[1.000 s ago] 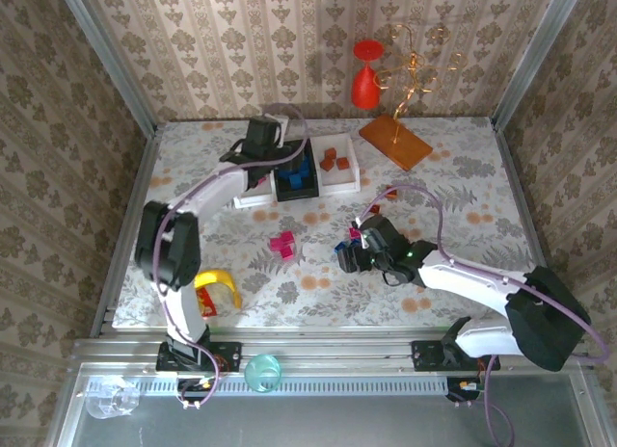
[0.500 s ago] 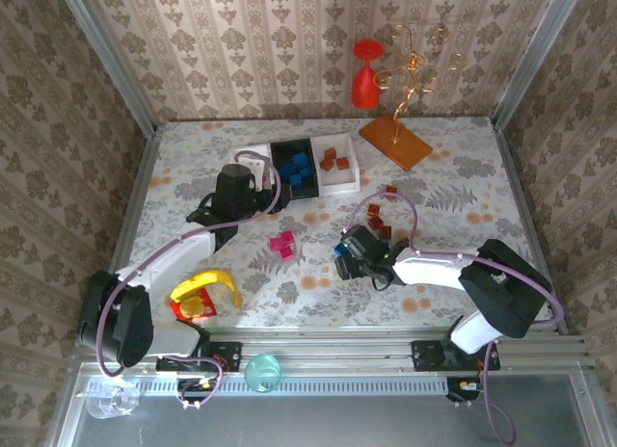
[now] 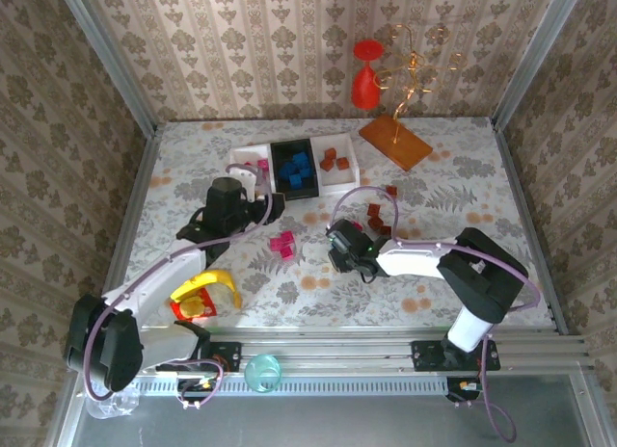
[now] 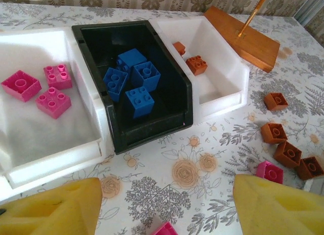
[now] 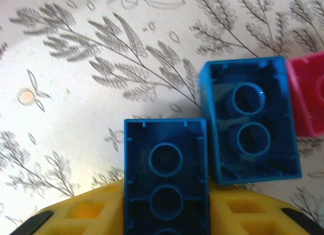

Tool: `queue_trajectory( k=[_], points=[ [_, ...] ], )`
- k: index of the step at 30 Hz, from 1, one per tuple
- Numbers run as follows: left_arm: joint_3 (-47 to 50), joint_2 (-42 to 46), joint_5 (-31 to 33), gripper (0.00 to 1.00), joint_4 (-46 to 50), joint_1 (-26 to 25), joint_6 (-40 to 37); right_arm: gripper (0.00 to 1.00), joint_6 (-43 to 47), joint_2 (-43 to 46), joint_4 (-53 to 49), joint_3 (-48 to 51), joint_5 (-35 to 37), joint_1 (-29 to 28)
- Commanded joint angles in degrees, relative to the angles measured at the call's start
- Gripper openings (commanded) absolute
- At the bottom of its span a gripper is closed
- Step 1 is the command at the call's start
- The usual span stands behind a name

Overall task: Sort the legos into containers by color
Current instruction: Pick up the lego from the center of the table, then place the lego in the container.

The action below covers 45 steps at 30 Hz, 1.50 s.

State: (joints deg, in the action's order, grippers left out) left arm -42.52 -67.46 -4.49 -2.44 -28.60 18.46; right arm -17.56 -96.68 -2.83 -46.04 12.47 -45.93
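lego in right gripper

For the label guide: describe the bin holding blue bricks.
On the far side of the floral table stands a row of three small open plastic trays. It is the middle one, the black plastic tray with blue bricks; the white trays flanking it hold pink bricks and brown bricks.

- A robot test booth dressed like a home.
- Damask wallpaper panels sit in bare aluminium framing.
- Floral cloth covers the surface; arm bases bolt to a metal rail.
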Motion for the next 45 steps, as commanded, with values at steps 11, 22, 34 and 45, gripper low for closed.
queue_trajectory(
  k=[11,22,34,45],
  points=[
    [6.7,9.0,-0.2,0.71,-0.5,6.6,4.7,0.28,-1.1,-0.9,8.7,-11.1,-11.6,0.1],
    [9.7,13.9,-1.6,0.73,0.6,7.6,5.6,0.28,-3.3,-19.4,11.7,-35.3,-7.0,6.0],
    [10.8,17.5,-4.1,0.74,3.8,7.4,5.6,0.47,-1.9,-37.6,7.0,-62.6,-8.7,11.4],
    [13.6,14.9,-7.7,0.76,5.3,6.4,5.6,0.69,0.8,-11.2,7.8,-36.8,-15.0,11.6]
  ],
)
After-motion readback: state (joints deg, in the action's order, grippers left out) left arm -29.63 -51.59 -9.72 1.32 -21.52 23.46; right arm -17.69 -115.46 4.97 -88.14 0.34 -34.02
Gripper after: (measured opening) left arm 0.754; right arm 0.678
